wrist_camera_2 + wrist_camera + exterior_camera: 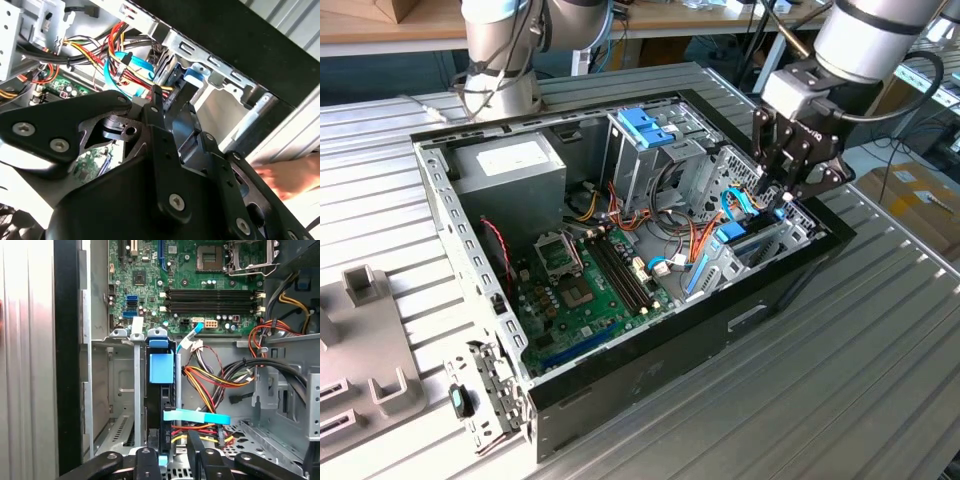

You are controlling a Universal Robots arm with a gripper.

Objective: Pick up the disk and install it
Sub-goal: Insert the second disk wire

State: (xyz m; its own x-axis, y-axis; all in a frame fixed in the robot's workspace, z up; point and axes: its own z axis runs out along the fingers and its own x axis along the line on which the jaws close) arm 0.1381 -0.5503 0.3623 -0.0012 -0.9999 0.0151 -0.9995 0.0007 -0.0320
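The disk (161, 369), a dark slab with a light-blue carrier end, stands on edge in a metal bay slot at the front corner of the open computer case (650, 375). In the exterior view its blue rail (731, 235) shows low in that bay, on the exterior view's right. My gripper (782, 192) hangs straight over it, and its black fingers (148, 460) close on the disk's near end. In the second wrist view the fingertips (155, 95) sit apart just before the blue carrier (192, 81).
Orange, yellow and blue cables (210, 375) crowd the bay's side. A metal drive cage with a blue latch (645, 125) stands mid-case, beside the power supply (510, 165) and motherboard (590, 285). A person's hand (292, 175) rests outside the case. Grey fixtures (365, 330) lie at the exterior view's left.
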